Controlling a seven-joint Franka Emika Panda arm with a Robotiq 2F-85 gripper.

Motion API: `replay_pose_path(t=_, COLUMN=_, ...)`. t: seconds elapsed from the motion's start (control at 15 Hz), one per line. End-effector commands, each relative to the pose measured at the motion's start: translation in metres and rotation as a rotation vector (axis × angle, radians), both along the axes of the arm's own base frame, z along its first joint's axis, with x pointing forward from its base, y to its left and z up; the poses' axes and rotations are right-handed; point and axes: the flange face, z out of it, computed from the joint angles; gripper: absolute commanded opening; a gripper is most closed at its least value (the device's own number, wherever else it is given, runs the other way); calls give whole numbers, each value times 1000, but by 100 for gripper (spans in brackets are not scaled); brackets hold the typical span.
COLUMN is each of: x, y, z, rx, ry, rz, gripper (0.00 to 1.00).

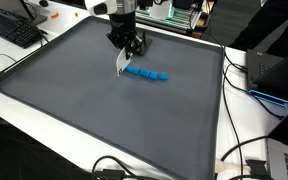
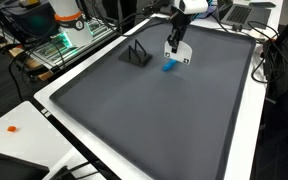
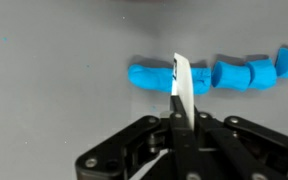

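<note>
My gripper (image 1: 123, 58) is shut on a thin white blade-like tool (image 3: 183, 86). The tool's tip rests at or just above a row of blue pieces (image 3: 214, 74) lying on the grey mat (image 1: 94, 110). In the wrist view the blade crosses the left part of the blue row, which is cut into several chunks to the right. In both exterior views the gripper (image 2: 174, 48) hangs over the end of the blue row (image 2: 170, 67), which also shows from the other side (image 1: 146, 74). I cannot tell whether the blade touches the blue material.
A small black stand (image 2: 136, 54) sits on the mat near the blue row. A keyboard (image 1: 12, 30) lies on the white table beside the mat. Cables (image 1: 246, 150) and a laptop (image 1: 274, 75) lie past the mat's edge. A green device (image 2: 69, 40) stands off the mat.
</note>
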Motion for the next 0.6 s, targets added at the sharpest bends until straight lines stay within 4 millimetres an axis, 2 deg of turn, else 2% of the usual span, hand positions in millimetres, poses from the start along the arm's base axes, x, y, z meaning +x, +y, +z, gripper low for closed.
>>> replay_pose_path(t=0.0, x=-3, y=-2, z=-14, rx=-2, ry=28, rz=-1, gripper=1)
replay_pose_path(t=0.53, x=-9, y=0, z=-48, rx=2, ry=81, rz=1, gripper=1)
